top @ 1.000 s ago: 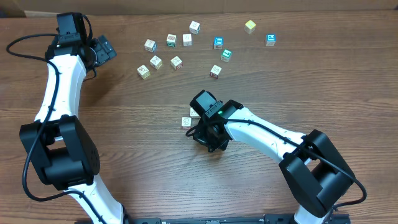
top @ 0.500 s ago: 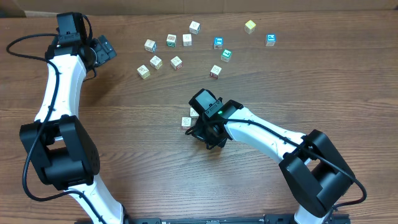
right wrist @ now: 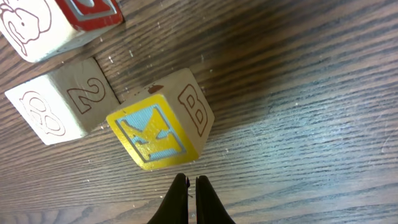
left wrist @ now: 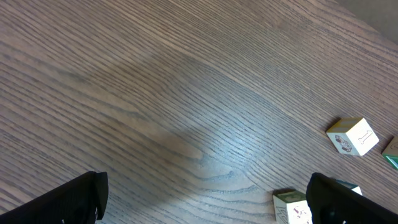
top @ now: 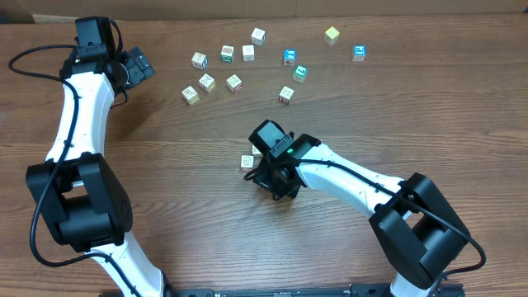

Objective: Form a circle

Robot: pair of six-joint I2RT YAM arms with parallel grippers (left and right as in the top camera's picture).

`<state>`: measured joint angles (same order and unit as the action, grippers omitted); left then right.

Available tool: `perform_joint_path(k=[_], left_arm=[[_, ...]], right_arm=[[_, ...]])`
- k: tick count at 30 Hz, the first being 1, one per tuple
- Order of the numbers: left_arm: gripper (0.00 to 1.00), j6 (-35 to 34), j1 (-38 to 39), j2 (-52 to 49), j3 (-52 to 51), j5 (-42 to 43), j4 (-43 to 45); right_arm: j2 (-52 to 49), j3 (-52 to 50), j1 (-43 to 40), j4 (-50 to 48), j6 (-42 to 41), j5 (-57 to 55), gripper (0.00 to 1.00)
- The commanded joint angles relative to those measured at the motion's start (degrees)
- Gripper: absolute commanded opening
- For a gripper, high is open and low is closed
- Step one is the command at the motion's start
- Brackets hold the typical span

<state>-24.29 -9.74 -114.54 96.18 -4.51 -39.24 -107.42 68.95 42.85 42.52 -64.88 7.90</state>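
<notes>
The circle is a tight clump of small picture cubes at mid-table. In the right wrist view I see a yellow-faced cube (right wrist: 160, 127) marked B, a whitish cube (right wrist: 59, 106) marked 2 touching it, and a red-marked white cube (right wrist: 50, 22) beyond. My right gripper (right wrist: 191, 182) is shut and empty, its tips just short of the yellow cube. From overhead, the right gripper (top: 268, 172) covers most of the clump, and only two cubes (top: 247, 162) show at its left. My left gripper (top: 140, 64) is far off at the back left, open and empty (left wrist: 204, 190).
Several loose cubes (top: 234, 82) lie scattered across the back of the table, from a pale one (top: 190, 95) to a blue one (top: 359, 52). Four of them show in the left wrist view, all at the right, two by the right finger.
My right gripper has barely moved. The left arm and the scattered cubes have not moved.
</notes>
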Motion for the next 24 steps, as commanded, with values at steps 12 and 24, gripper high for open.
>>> perform_joint_path(k=[12, 24], left_arm=[[1.00, -0.15, 0.39, 0.66, 0.61, 0.07, 0.09], [1.00, -0.15, 0.39, 0.66, 0.61, 0.07, 0.09]], right_arm=[[-0.07, 11.58, 0.83, 16.17, 14.34, -7.74, 0.08], [-0.39, 8.59, 0.59, 10.23, 24.94, -16.31, 0.82]])
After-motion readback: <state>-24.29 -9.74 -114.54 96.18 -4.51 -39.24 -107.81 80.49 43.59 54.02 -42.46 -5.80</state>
